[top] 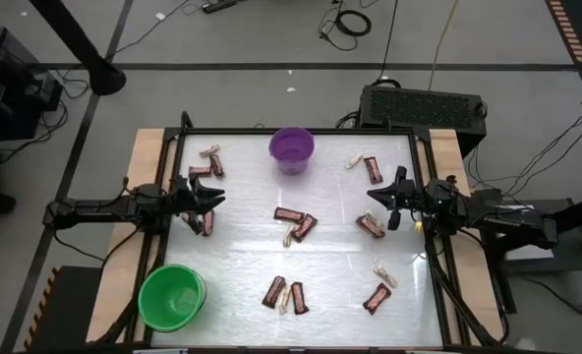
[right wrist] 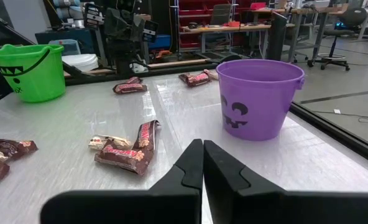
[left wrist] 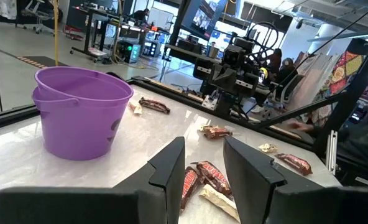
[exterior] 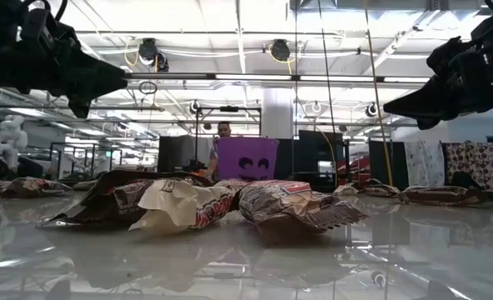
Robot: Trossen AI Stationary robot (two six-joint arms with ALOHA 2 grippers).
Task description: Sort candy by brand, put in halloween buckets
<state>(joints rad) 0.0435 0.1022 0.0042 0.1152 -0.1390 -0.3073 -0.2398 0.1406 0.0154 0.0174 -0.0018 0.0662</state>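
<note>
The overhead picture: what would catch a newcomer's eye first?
Two bright buckets stand out: the purple bucket at the table's far edge, and the green bucket at the near left corner. Between them, dark brown bars and pale twisted candies lie scattered on the glossy table. The left tool and right tool hover at either side.

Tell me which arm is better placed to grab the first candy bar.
Left, probably. The left gripper is open and hovers right by a dark bar at its side of the table. The right gripper is shut, though a bar lies near it too.
</note>
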